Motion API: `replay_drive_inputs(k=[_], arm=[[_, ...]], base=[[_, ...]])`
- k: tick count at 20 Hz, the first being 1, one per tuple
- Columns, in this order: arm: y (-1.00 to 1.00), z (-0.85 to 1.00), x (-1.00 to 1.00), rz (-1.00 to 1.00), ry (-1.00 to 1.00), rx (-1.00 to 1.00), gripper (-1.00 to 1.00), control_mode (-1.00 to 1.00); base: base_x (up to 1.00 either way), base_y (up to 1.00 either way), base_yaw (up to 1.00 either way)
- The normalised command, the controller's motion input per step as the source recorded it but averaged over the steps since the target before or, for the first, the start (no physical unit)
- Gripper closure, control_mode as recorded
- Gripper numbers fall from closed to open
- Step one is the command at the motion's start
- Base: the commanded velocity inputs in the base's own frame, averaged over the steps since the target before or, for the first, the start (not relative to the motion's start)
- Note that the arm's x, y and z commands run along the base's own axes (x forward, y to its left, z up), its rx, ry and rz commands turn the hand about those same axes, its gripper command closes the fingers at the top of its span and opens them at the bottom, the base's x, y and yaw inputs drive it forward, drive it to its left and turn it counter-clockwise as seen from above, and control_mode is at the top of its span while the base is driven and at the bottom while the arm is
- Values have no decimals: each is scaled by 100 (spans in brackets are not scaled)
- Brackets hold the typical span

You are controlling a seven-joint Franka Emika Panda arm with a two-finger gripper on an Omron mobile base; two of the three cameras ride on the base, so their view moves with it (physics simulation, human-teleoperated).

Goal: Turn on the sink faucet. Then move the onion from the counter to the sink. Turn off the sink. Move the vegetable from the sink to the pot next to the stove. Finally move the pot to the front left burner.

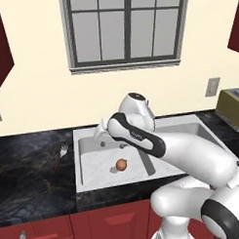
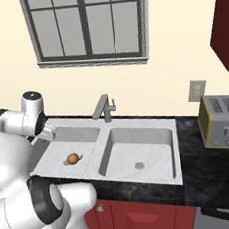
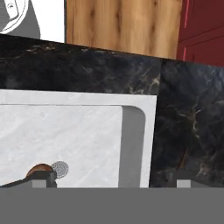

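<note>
Right base view puts the onion [image 2: 72, 158] in the sink's [image 2: 160, 124] shallow left section, lower left of frame. Hand [image 3: 111, 177] hangs above, wide open, holding nothing. Risk: it comes down off-centre and the round onion rolls away across the smooth floor.

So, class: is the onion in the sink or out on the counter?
In the sink: the onion rests on the pale floor of its left basin, off the black counter.

The counter [image 1: 35, 163] is glossy black marble with faint brown veins, the sink [image 2: 140, 149] a smooth, matt pale stone-like grey-white, the sink faucet [image 2: 104, 108] dull grey metal, and the onion [image 1: 121, 164] smooth tan-orange skin.
</note>
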Motion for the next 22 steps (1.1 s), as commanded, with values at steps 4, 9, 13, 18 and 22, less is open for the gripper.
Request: replay_drive_inputs(k=[4,9,13,18,22], arm=[[0,-33,19,0,2,-9,-100,-100],[-2,-34,20,0,1,-8,-100,-100],[-13,-35,23,0,0,-7,-100,-100],[-26,-32,25,0,0,-4,-100,-100],[-30,-33,21,0,0,-3,-100,-100]], base=[[0,0,0],[0,0,0],[0,0,0],[0,0,0],[0,0,0]])
